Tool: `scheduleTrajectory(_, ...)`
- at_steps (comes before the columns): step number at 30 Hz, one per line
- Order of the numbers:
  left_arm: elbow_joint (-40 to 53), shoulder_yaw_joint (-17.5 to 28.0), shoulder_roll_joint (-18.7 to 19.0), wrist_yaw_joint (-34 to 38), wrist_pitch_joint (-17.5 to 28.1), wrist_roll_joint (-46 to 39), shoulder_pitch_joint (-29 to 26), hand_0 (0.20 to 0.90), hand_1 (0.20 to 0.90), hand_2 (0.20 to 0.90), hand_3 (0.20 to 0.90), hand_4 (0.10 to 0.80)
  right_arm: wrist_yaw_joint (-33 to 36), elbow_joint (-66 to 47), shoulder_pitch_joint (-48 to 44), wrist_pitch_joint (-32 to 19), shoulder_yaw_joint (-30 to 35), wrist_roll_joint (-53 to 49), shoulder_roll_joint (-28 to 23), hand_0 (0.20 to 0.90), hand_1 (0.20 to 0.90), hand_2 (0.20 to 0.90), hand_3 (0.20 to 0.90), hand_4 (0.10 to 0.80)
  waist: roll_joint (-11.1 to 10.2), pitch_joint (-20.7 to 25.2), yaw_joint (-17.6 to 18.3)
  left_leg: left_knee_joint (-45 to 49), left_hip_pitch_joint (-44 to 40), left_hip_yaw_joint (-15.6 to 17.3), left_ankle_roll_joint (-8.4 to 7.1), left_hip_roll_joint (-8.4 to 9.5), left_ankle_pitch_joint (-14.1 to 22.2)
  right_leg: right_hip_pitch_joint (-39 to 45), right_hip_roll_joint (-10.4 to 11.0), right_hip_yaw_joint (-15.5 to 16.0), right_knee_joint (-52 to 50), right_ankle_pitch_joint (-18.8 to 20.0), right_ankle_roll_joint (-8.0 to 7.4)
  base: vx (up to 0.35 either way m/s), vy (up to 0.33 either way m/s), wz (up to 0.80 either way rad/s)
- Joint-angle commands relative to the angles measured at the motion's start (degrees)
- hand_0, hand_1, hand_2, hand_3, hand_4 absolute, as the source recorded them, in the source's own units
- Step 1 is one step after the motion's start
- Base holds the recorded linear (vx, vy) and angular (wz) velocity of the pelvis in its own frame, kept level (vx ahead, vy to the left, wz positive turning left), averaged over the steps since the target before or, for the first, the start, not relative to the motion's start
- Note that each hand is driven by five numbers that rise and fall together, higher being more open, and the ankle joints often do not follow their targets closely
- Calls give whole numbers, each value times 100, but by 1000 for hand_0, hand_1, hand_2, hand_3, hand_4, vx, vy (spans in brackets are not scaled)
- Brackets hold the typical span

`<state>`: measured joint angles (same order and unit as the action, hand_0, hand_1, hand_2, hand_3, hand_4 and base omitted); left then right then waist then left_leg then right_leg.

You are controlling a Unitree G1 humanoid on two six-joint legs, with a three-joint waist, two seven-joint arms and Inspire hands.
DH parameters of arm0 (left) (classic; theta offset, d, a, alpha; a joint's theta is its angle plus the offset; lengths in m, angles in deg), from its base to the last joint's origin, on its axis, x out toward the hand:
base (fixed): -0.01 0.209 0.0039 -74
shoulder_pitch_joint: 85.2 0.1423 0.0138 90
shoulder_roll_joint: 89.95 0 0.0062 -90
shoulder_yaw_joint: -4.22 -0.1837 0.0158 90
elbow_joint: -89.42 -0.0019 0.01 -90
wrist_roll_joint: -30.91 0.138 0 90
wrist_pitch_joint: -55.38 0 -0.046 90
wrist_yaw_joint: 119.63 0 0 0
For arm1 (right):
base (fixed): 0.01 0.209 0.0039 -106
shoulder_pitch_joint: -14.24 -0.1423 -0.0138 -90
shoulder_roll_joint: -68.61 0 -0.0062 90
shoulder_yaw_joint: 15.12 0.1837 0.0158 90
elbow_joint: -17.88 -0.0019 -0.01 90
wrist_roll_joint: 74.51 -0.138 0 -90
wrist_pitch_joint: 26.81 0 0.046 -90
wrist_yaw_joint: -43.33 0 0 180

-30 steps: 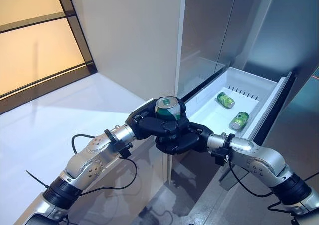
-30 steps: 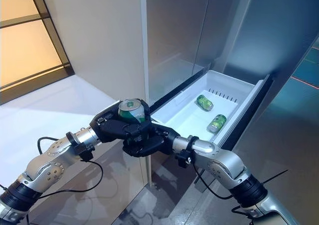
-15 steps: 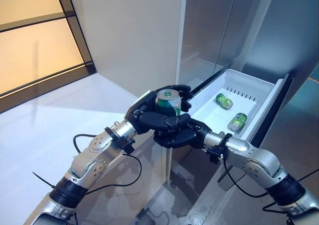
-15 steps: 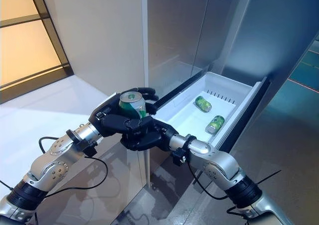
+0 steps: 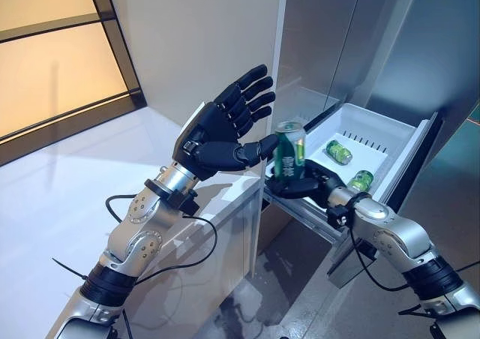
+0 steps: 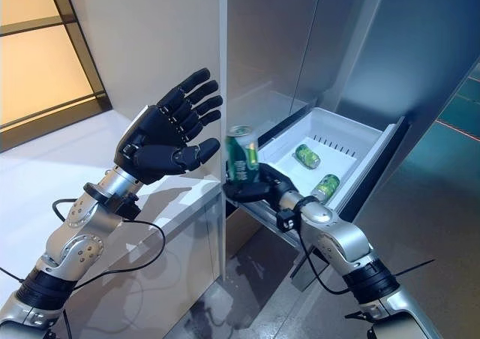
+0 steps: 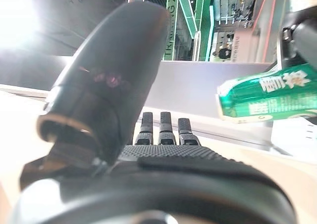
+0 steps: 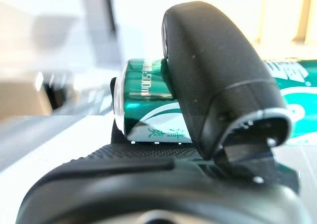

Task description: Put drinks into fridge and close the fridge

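My right hand (image 5: 309, 184) is shut on a green can (image 5: 289, 151) and holds it upright at the near left corner of the open white fridge drawer (image 5: 379, 124). The can also shows in the right eye view (image 6: 242, 154), in the right wrist view (image 8: 148, 100) under my thumb, and in the left wrist view (image 7: 267, 92). My left hand (image 5: 225, 133) is open with fingers spread, raised just left of the can and apart from it. Two green cans (image 5: 339, 151) (image 5: 361, 181) lie on their sides in the drawer.
The grey fridge front (image 5: 330, 39) rises behind the drawer. A white counter (image 5: 82, 181) stretches to the left, with its edge under my left arm. A beige wall (image 5: 195, 46) and a dark-framed window (image 5: 60, 54) stand behind it. Grey floor (image 5: 292, 279) lies below the drawer.
My left hand has let go of the can and opened, lifting up and away. My right hand has carried the can rightward to the drawer's near corner.
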<state>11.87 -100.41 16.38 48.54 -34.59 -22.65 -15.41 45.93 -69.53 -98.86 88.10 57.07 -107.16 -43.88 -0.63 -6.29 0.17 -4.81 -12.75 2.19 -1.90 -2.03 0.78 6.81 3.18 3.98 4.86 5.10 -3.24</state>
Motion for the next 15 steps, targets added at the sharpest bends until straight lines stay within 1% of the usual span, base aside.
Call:
scheduleTrajectory(1,-117,53,-78,171,225,-216,-825,900,900,900,900,800,442,-80,-1749,-1246,778,540,-209,300,300,300,200,100,-197,344,52,-19,191,-217,295,392,9,289,-92,-76,-82,-273,38,0,0,0)
scheduleTrajectory(3,-226,28,-167,134,68,-210,-787,900,900,900,900,800,680,220,-1892,-1291,815,794,-377,300,300,300,200,100,-204,319,16,-19,191,-242,293,394,4,304,-88,-57,-78,-274,34,43,-2,0)
scheduleTrajectory(4,-262,19,-218,83,-79,-259,-749,900,900,900,900,800,777,387,-1950,-1321,826,970,-460,300,300,300,200,100,-209,313,-8,-19,194,-258,290,393,1,310,-87,-46,-75,-272,35,52,-6,4)
scheduleTrajectory(6,-310,-57,-286,-72,-450,-435,-676,900,900,900,900,800,940,676,-2058,-1320,834,907,-579,300,300,300,200,100,-208,288,-55,-19,196,-294,287,395,-7,320,-82,-17,-75,-271,31,58,-8,5)
scheduleTrajectory(10,-424,-314,-509,-455,-1600,-839,-432,900,900,900,900,800,1223,1433,-2369,-1530,746,878,-788,300,300,300,200,100,-203,227,-171,-4,195,-356,286,394,-20,349,-58,57,-90,-268,25,65,-13,7)
scheduleTrajectory(11,-493,-463,-552,-564,-1905,-932,-332,900,900,900,900,800,1270,1698,-2508,-1555,690,863,-877,300,300,300,200,100,-196,203,-214,10,202,-371,284,396,-21,352,-48,88,-97,-264,21,56,-9,14)
scheduleTrajectory(12,-506,-502,-560,-588,-1995,-950,-307,900,900,900,900,800,1279,1774,-2562,-1540,666,878,-905,300,300,300,200,100,-189,194,-223,14,205,-377,283,397,-21,352,-46,97,-98,-262,21,59,-7,12)
scheduleTrajectory(13,-558,-736,-615,-648,-2200,-945,-136,900,900,900,900,800,1341,2095,-2748,-1611,535,705,-1008,300,300,300,200,100,-181,163,-270,22,211,-404,282,398,-35,353,-34,131,-112,-257,16,66,-2,10)
scheduleTrajectory(14,-628,-986,-588,-690,-2426,-1102,89,900,900,900,900,800,1360,2509,-2993,-1668,418,562,-1110,300,300,300,200,100,-171,136,-327,33,220,-429,280,402,-41,351,-20,175,-122,-256,2,76,1,13)
scheduleTrajectory(15,-667,-1094,-579,-757,-2522,-1094,227,900,900,900,900,800,1340,2773,-3141,-1708,343,499,-1162,300,300,300,200,100,-163,113,-360,43,229,-441,278,403,-46,349,-11,199,-133,-258,-2,75,6,20)
